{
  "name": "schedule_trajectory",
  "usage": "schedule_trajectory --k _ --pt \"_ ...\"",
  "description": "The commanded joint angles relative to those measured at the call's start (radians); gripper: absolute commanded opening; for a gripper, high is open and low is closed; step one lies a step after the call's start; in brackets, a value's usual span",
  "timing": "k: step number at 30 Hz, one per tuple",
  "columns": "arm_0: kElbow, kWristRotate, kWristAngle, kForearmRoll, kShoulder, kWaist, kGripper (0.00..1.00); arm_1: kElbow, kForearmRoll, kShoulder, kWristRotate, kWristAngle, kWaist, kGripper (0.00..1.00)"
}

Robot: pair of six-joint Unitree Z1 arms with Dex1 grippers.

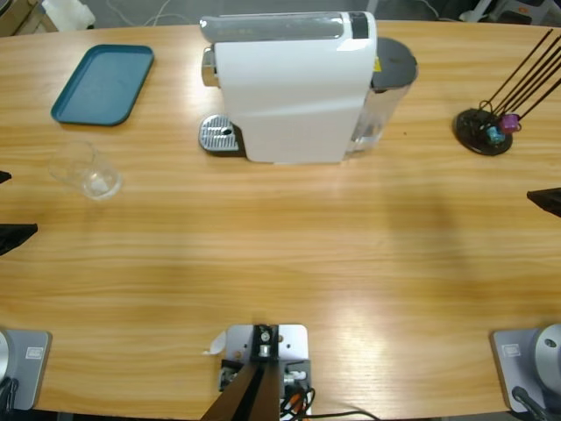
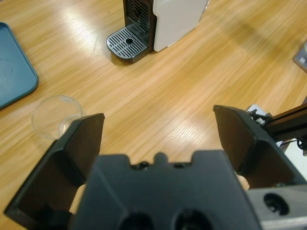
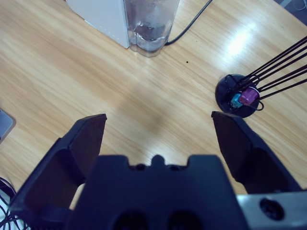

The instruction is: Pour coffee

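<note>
No coffee shows anywhere. A clear glass cup point(image 1: 88, 171) point(image 2: 55, 116) stands looking empty on the table's left side, front-left of the white coffee machine point(image 1: 294, 88) point(image 2: 170, 19). The machine's metal drip tray point(image 1: 217, 136) point(image 2: 127, 43) has nothing on it. My left gripper point(image 2: 158, 129) point(image 1: 10, 207) hovers open at the table's left edge, with the cup just beyond its left jaw and nothing held. My right gripper point(image 3: 158, 127) is open and holds nothing at the right edge; only one fingertip point(image 1: 545, 200) shows in the high view.
A teal tray point(image 1: 103, 83) point(image 2: 12, 72) lies at the back left. A black capsule stand point(image 1: 484, 132) point(image 3: 238, 96) with long wires holds a purple and a teal capsule at the back right. The machine's water tank point(image 3: 151, 24) and power cord are at its right.
</note>
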Motion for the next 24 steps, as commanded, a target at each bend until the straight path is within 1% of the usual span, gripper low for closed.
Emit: schedule_trajectory --k 1,7,8,9,11,13,16,20,21,24 --pt "0.026 0.011 0.000 -0.009 0.001 -0.012 0.977 0.027 -0.010 0.014 0.012 -0.006 -0.001 1.000" --pt "0.022 0.010 0.004 -0.009 0.018 -0.012 0.991 0.028 -0.010 0.007 0.012 -0.006 -0.001 1.000" --pt "0.018 0.011 -0.001 -0.027 0.053 -0.012 0.991 0.028 -0.010 0.005 0.012 -0.006 -0.001 1.000" --pt "0.026 0.010 -0.009 -0.078 0.063 -0.012 0.991 0.028 -0.010 0.008 0.012 -0.006 -0.001 1.000" --pt "-0.012 -0.034 -0.001 -0.133 0.088 -0.007 0.996 0.027 -0.010 0.013 0.012 -0.005 -0.001 1.000" --pt "-0.103 -0.093 0.012 -0.137 0.195 0.006 0.996 0.027 -0.010 0.011 0.012 -0.004 -0.001 1.000" --pt "-0.250 -0.101 0.000 -0.134 0.379 0.006 0.991 0.028 -0.010 0.008 0.011 -0.004 -0.001 1.000" --pt "-0.467 -0.170 -0.016 -0.130 0.606 0.007 0.974 0.030 -0.010 0.002 0.010 -0.004 -0.001 1.000" --pt "-0.511 -0.215 -0.024 -0.130 0.663 0.006 0.967 0.030 -0.010 0.002 0.010 -0.004 -0.001 1.000" --pt "-0.591 -0.338 -0.043 -0.129 0.784 0.014 0.945 0.030 -0.010 0.001 0.010 -0.004 -0.001 1.000"
